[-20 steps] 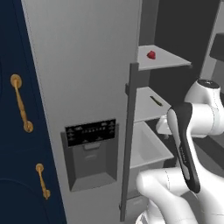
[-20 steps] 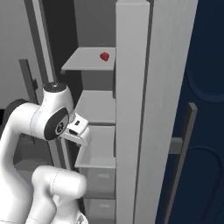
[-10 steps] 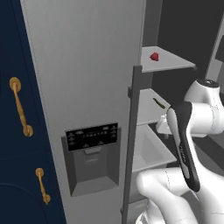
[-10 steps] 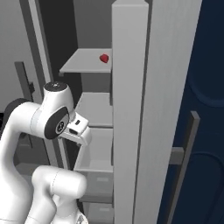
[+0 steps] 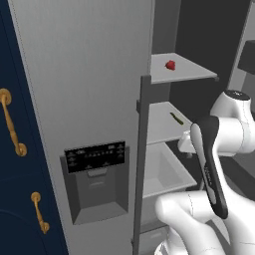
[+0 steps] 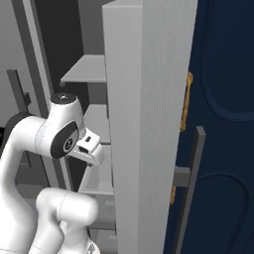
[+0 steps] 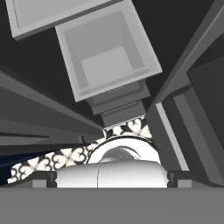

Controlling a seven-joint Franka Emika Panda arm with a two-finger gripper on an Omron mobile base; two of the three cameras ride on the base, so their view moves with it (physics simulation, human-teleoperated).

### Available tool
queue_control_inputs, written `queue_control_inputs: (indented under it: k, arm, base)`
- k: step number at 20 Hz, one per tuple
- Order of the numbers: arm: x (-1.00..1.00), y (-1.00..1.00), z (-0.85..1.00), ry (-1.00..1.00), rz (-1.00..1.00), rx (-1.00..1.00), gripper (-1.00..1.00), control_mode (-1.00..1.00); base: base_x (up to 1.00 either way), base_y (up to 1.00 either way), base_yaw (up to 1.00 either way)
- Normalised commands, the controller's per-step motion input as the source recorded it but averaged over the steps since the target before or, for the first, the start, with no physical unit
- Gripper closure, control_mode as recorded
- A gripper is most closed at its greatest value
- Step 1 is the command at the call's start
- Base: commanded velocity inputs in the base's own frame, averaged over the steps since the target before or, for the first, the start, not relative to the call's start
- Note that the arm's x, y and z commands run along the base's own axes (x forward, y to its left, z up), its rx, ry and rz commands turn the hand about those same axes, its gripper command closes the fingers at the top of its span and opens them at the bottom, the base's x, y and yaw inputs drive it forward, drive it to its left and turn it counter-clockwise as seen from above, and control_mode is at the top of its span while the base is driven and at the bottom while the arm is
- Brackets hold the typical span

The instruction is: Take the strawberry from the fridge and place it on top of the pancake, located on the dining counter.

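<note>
The fridge stands close ahead, its left door with the black dispenser panel shut and its right side open. On the top shelf lies the strawberry, small and bright red. My gripper hangs well below it, level with the second shelf, open and holding nothing. From the right, the hand sits just left of the fridge's wide grey door panel. The hand view looks down into a grey bin. The pancake and the dining counter are out of view.
A thin yellowish-green stick lies on the second shelf. Below it is an open pale grey drawer. Navy cabinets with brass handles flank the fridge on the left and on the right. A patterned floor shows under the hand.
The whole picture has shifted in both base views, so the camera has moved; the door panel now covers more of the right base view. The arm keeps its pose and the gripper stays open.
</note>
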Motion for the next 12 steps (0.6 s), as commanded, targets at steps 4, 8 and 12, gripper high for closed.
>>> queue_control_inputs:
  k: [4, 8, 12]
  arm:
    - [0.0, 0.0, 0.0, 0.0, 0.0, 0.0, -1.0, 1.0]
    - [0.0, 0.0, 0.0, 0.0, 0.0, 0.0, -1.0, 1.0]
    - [0.05, 0.0, 0.01, 0.0, 0.0, 0.0, -1.0, -1.0]
  base:
    - [0.09, 0.0, 0.0]
    - [0.07, 0.0, 0.0]
    - [0.08, 0.0, 0.0]
